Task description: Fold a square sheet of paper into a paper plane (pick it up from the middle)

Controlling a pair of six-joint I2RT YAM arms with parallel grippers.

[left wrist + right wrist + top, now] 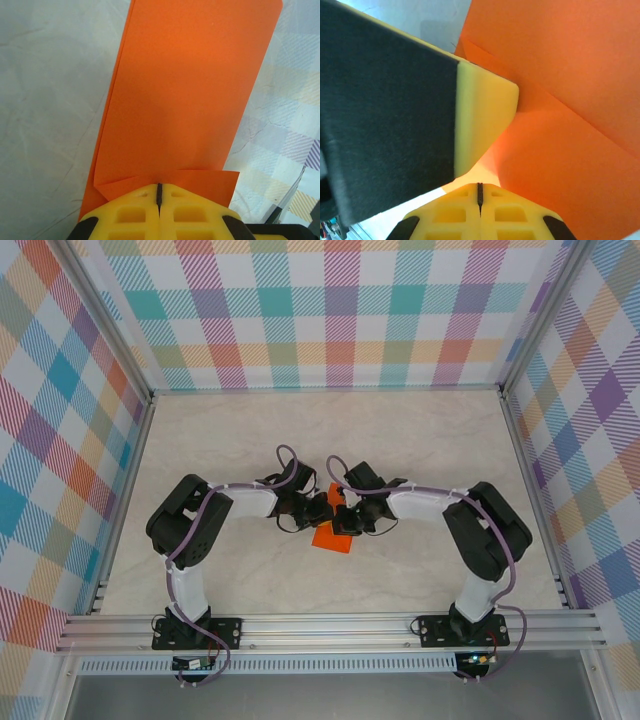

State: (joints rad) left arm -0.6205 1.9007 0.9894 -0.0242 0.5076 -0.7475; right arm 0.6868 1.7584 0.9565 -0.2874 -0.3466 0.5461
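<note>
On the left, my left fingers (151, 194) are pressed shut on one edge of the orange sheet of paper (190, 90). The sheet is part-folded in layers and reaches out over the pale counter (45, 100), midway between the two arms. On the right, my right fingers (488, 197) are likewise closed on the same sheet, beside a crease. I judge it feather-light, floppy and easily crumpled or torn, so grips belong on the doubled, folded edges, with both sides moving together.
</note>
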